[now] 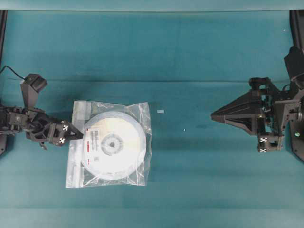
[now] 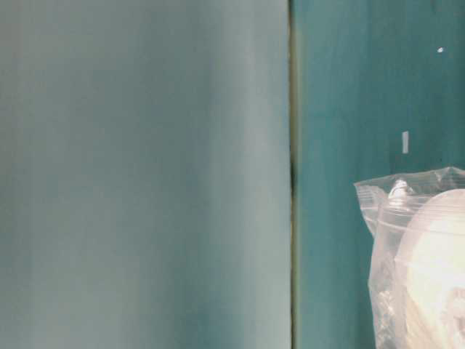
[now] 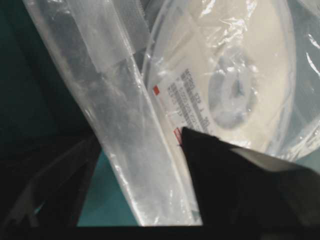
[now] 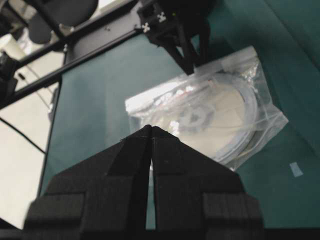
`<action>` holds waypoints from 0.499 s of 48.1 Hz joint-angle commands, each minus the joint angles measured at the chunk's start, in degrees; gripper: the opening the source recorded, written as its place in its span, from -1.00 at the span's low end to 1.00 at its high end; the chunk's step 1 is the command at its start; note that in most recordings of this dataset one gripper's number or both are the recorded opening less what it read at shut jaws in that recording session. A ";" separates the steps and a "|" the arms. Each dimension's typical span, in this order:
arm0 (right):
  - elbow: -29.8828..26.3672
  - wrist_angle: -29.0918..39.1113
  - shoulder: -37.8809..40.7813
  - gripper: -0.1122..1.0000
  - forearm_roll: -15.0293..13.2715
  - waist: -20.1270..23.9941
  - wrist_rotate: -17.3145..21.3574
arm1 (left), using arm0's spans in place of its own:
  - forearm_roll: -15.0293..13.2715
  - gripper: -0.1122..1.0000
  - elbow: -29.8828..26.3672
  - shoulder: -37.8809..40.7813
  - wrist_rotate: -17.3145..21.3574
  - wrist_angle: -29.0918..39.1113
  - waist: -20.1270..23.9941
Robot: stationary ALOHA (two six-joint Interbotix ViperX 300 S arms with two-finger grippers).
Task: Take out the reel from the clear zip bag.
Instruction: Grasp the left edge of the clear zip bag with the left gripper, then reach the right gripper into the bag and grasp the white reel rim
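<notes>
Teal cloth covers the desk [image 1: 190, 180] across the whole overhead view. Near to far from the left arm: the black left gripper [image 1: 78, 134] sits at the left edge of the crinkled transparent rectangular zip bag [image 1: 137, 166], its fingers [image 3: 220, 170] apart. In the left wrist view one finger lies over the bag's film by the reel's printed label, the other stands off to the side over bare cloth, and the strip edge of the bag runs between them; whether either finger touches the plastic I cannot tell. The flat round white reel [image 1: 114, 145] with its small grey hub and red-marked label lies wholly inside the bag, flat on the desk, left of centre. White tape patches show on the bag's upper left corner. Just right of the bag, apart from it, lies a small pale scrap of tape [image 1: 160, 111], and a tiny white speck [image 1: 185, 129] beyond that. Well apart, on the right side, the black right gripper [image 1: 213, 115] hangs above the cloth pointing toward the bag, fingers pressed together and holding nothing. The table-level view shows the bag's corner and a blurred grey surface.
</notes>
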 commanded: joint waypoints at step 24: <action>-0.62 0.70 2.20 -0.80 3.96 0.18 3.52 | 0.26 -0.75 -1.14 0.18 0.18 6.06 0.88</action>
